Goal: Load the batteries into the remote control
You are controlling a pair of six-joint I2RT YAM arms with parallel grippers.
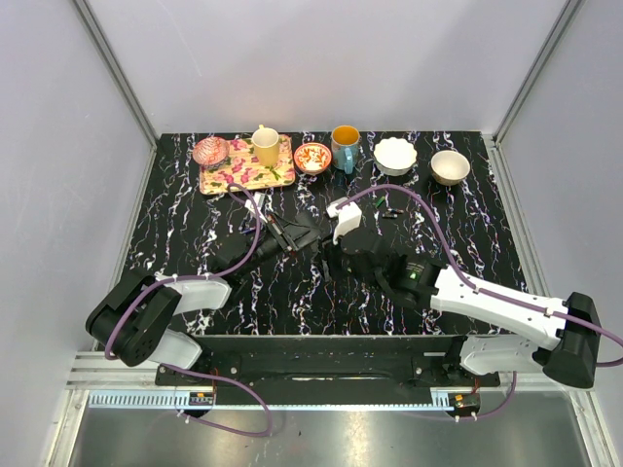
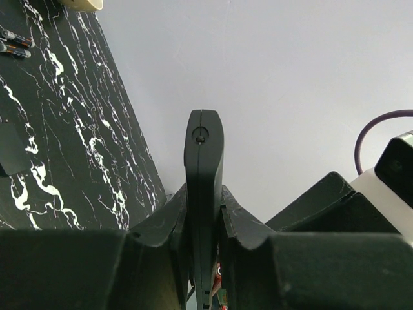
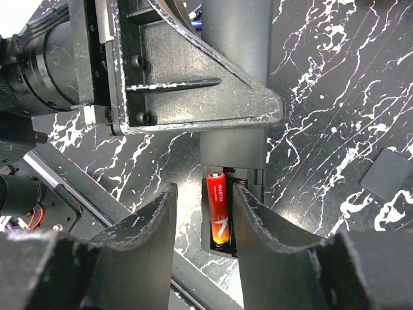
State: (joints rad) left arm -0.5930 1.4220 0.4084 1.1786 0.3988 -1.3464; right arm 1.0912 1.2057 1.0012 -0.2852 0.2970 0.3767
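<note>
Left gripper (image 2: 204,216) clamped on remote control (image 2: 204,161), which shows edge-on and stands up between the two fingers (image 2: 164,223). Black white-veined table (image 2: 84,148) to the left. Two batteries (image 2: 14,42) lie side by side near top-left corner. Flat dark piece (image 2: 10,150) at left edge. Purple cable (image 2: 371,129) at right

slim black remote control (image 3: 233,150), battery bay open, one orange battery (image 3: 218,208) seated inside
</note>
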